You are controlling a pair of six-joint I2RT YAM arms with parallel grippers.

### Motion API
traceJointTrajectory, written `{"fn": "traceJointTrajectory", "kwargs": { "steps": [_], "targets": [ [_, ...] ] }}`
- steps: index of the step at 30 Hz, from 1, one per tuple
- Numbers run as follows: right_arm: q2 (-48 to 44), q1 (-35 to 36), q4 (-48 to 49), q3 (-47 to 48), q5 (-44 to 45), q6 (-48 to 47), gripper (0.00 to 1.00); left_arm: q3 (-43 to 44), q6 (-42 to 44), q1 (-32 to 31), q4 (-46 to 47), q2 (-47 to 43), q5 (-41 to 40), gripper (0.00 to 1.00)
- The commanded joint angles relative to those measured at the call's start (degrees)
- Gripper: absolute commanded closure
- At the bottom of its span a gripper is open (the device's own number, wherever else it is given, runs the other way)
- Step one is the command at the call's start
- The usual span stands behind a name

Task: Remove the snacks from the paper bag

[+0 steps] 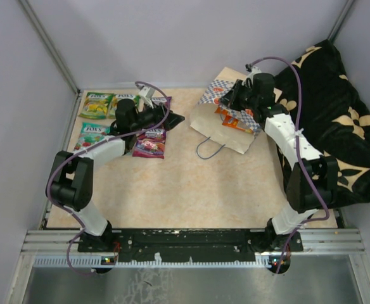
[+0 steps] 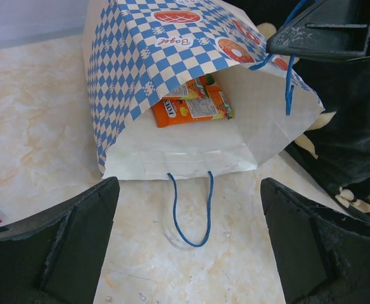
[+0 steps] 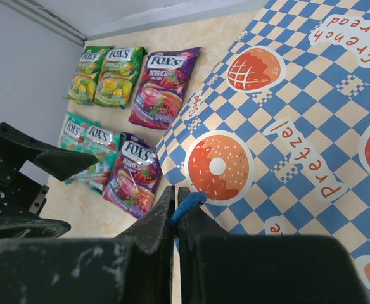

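Observation:
The paper bag [image 1: 218,124] lies on its side at the back right, mouth facing the front and slightly left. An orange-red snack pouch [image 2: 190,106] lies inside the mouth, with a second pouch half hidden behind it. My right gripper [image 3: 176,201] is shut on the bag's upper blue cord handle [image 3: 188,202] and holds the top side up; it also shows in the left wrist view [image 2: 324,28]. My left gripper [image 2: 188,244] is open and empty, just in front of the mouth, above the lower cord handle [image 2: 190,212]. Green [image 1: 97,105], teal [image 1: 91,134] and purple [image 1: 149,142] pouches lie at the back left.
A black cloth with tan flowers [image 1: 340,120] is heaped along the right side, beside the bag. Grey walls close the table at left, back and right. The row of pouches [image 3: 134,174] lies right behind my left arm [image 1: 102,152].

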Motion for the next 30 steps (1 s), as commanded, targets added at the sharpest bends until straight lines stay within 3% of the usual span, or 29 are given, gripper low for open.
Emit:
{"fn": "traceJointTrajectory", "kwargs": {
  "steps": [1, 17, 30],
  "targets": [
    [0.8, -0.3, 1.2, 4.0, 0.3, -0.8, 1.00, -0.4, 2.6, -0.1, 0.5, 0.0, -0.9, 0.02],
    [1.5, -0.3, 2.5, 4.1, 0.0, 0.1, 1.00, -2.6, -1.7, -0.1, 6.0, 2.5, 1.1, 0.02],
    [6.5, -0.3, -0.6, 8.1, 0.6, 4.4, 1.00, -1.2, -0.2, 0.0, 3.1, 3.1, -0.7, 0.02]
  ]
}}
